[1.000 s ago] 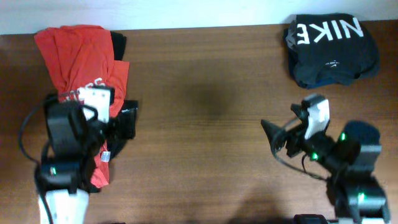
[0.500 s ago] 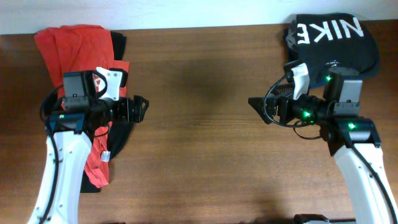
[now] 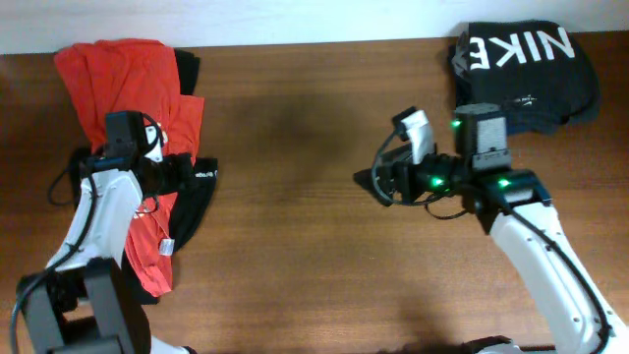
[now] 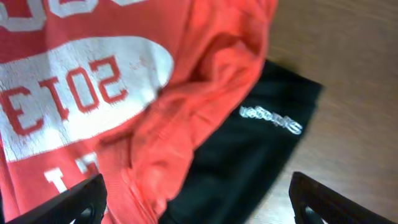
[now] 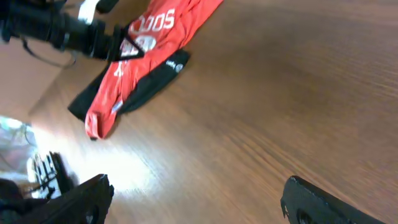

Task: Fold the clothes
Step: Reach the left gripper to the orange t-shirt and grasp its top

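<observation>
The orange-red T-shirt (image 3: pixel 123 84) lies crumpled at the table's left. Its white oval print shows in the left wrist view (image 4: pixel 81 81), and it also shows in the right wrist view (image 5: pixel 134 59). A long black garment (image 3: pixel 197 202) with a small white logo (image 4: pixel 270 119) lies under its right edge. My left gripper (image 3: pixel 189 175) is open and empty just above the seam between shirt and black garment (image 4: pixel 199 208). My right gripper (image 3: pixel 369 185) is open and empty over bare wood right of the table's middle (image 5: pixel 199 202).
A folded stack of black clothes (image 3: pixel 526 79) with white NIKE lettering sits at the back right corner. The wooden table (image 3: pixel 295 246) shows between the arms. The left arm (image 5: pixel 62 31) appears at the top left of the right wrist view.
Both arms came down lower over the table. My left gripper drew back left over the shirt's right edge. My right gripper moved left toward the table's middle.
</observation>
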